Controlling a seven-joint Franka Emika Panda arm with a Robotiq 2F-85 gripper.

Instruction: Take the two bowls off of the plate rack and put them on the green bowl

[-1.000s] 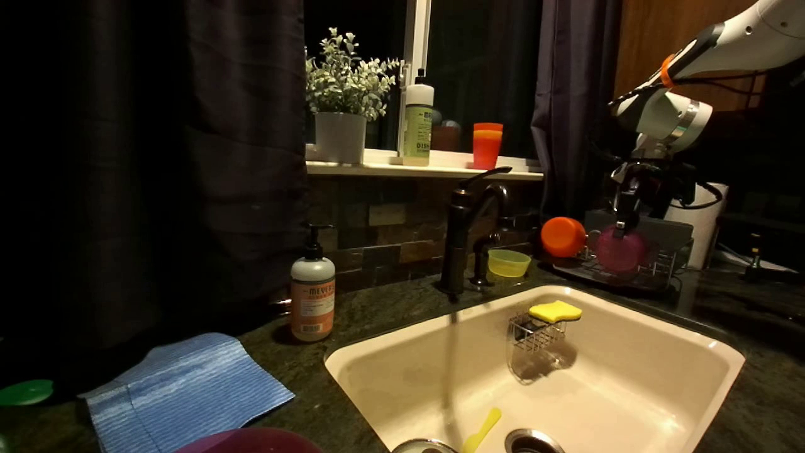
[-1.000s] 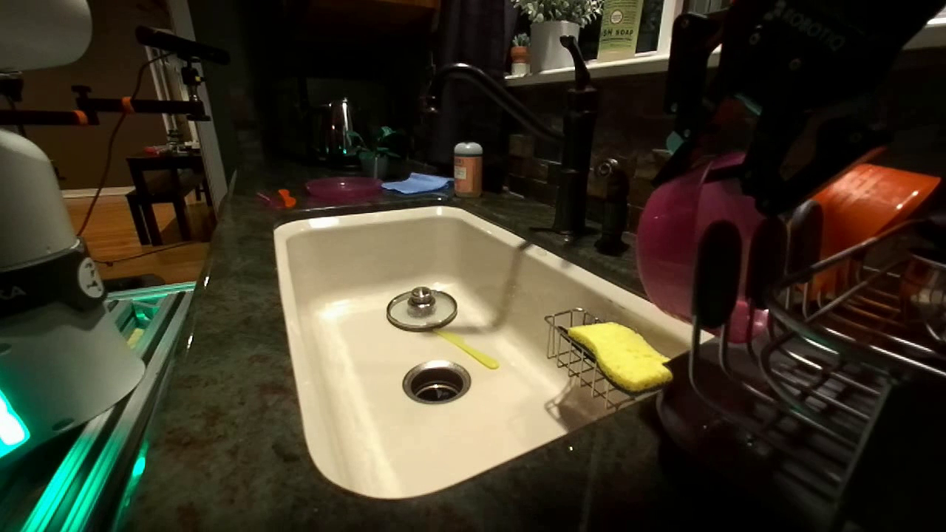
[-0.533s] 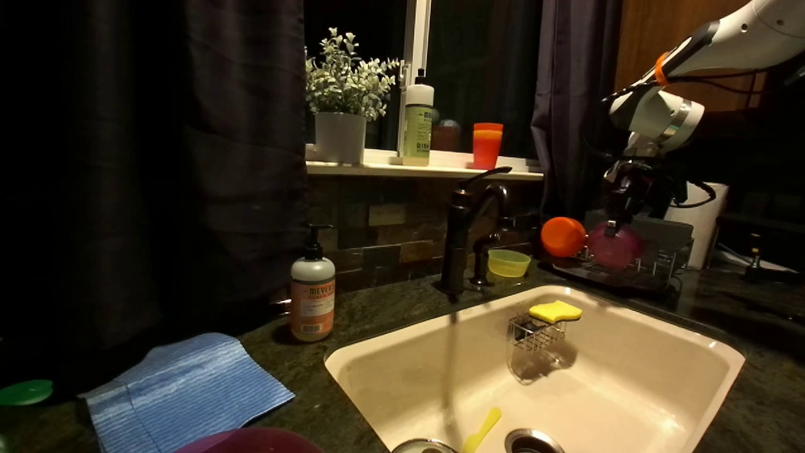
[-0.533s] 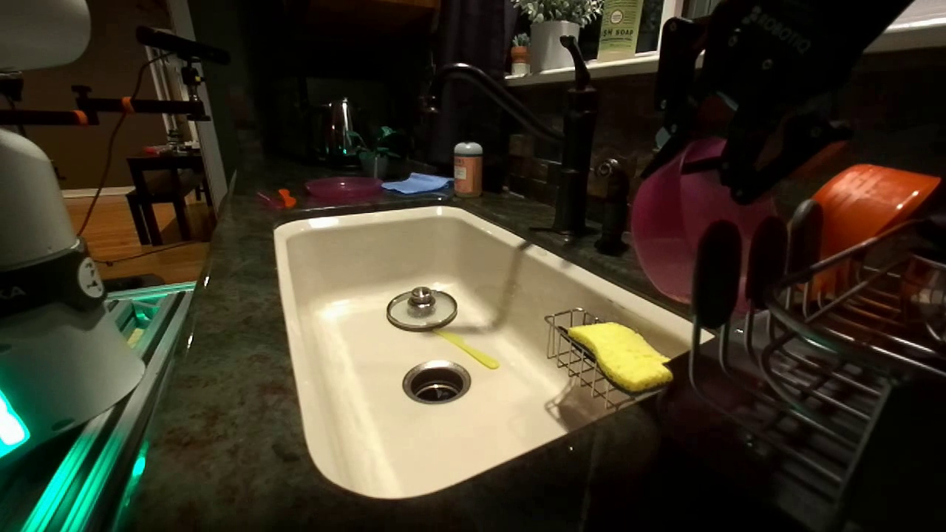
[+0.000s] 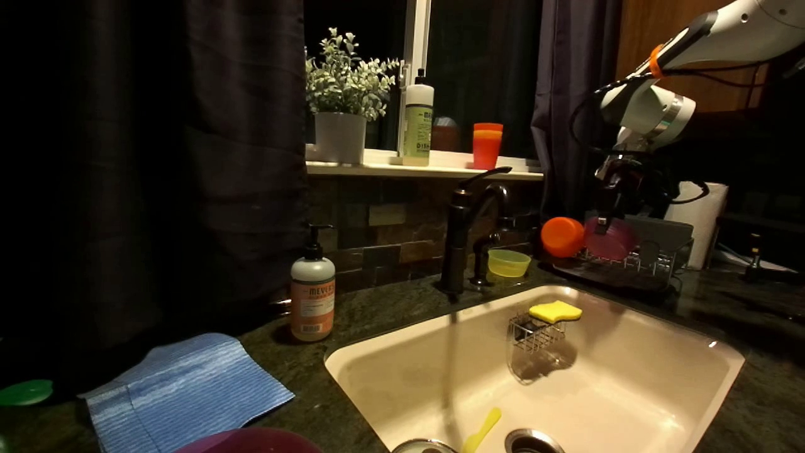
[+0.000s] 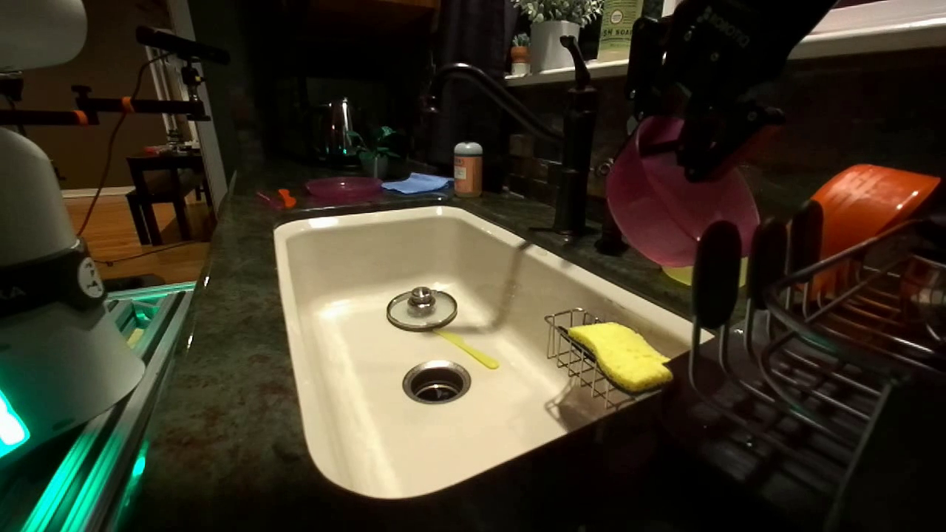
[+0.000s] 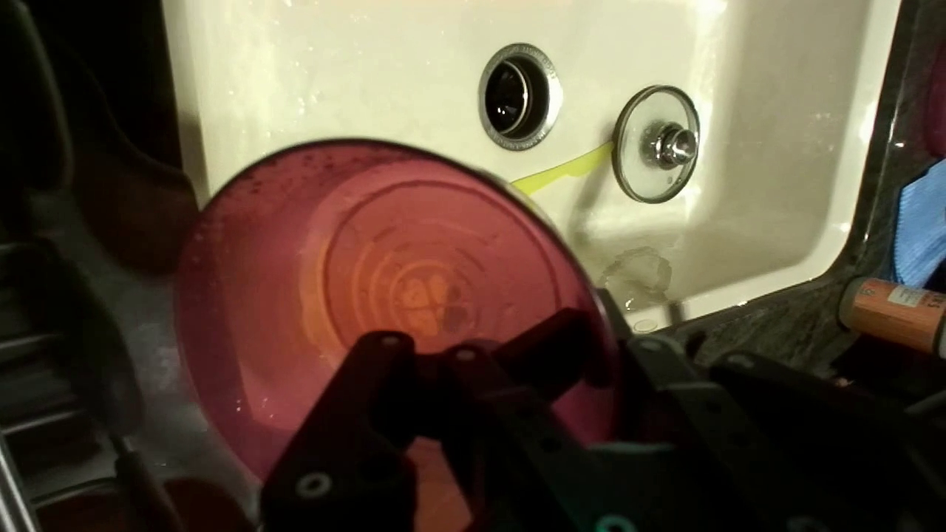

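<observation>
My gripper (image 7: 607,336) is shut on the rim of the magenta bowl (image 7: 414,244), one finger inside it and the other outside. In an exterior view this pink bowl (image 6: 665,222) hangs tilted, raised beside the dark prongs of the plate rack (image 6: 850,355). The orange-red bowl (image 6: 872,203) still leans in the rack; an exterior view shows it as a round orange disc (image 5: 561,237) just left of the held bowl. The yellow-green bowl (image 5: 509,263) sits on the counter by the faucet base. It is partly hidden behind the held bowl where its lower edge (image 6: 687,275) shows.
Left of the green bowl rises the dark faucet (image 5: 459,233). A white sink (image 6: 355,443) lies in front, with a wire caddy bearing a yellow sponge (image 6: 621,355), a glass lid (image 6: 421,310) and a yellow utensil (image 6: 467,349). An orange cup (image 5: 487,148) stands on the windowsill.
The gripper has lifted the magenta bowl up from among the rack prongs and carried it toward the faucet. The green bowl's edge has come into sight beneath it. The orange-red bowl has not moved.
</observation>
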